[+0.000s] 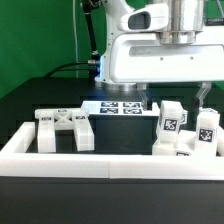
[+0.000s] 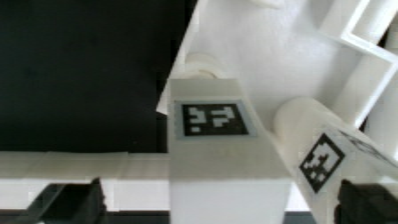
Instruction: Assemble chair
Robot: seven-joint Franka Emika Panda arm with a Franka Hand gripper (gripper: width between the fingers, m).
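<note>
exterior view: end effector [image 1: 177, 100] released, jaws wide over upright tagged chair parts [image 1: 170, 122]; x-braced panel [image 1: 65, 128] apart.

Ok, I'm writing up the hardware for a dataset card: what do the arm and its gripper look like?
The arm ends in a white, blocky housing with rounded corners, under a grey metal cylinder. A blue glow shows at one edge. The gripper has two dark fingers. A black cable runs behind it. No markings are legible.
</note>
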